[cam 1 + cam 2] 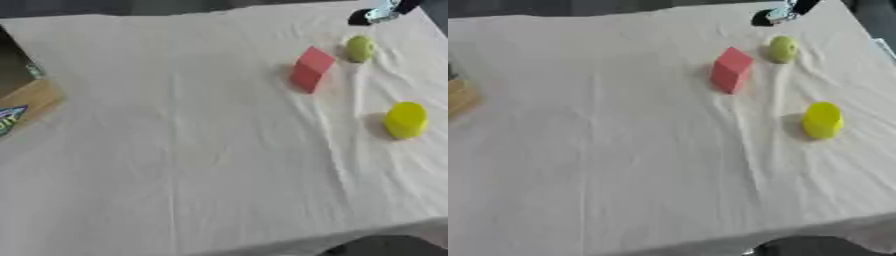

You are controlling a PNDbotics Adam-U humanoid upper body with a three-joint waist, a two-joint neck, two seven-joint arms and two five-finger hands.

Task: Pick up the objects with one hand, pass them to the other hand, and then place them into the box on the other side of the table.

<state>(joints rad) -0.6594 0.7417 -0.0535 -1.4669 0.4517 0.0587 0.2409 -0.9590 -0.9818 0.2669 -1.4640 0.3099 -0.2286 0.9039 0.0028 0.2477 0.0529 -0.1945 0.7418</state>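
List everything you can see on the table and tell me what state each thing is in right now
Red block: standing on the cloth, tilted look, untouched.
Green ball: resting on the cloth beyond the red block, apart from it, untouched.
Yellow cylinder: upright on the cloth at the right, alone.
Cardboard box: at the left edge, open, contents not visible.
Right hand: at the top right corner, above the green ball, holding nothing; fingers unclear.
Left hand: not in view.

No words or numbers can be read; the cardboard box bears only a blurred coloured print.
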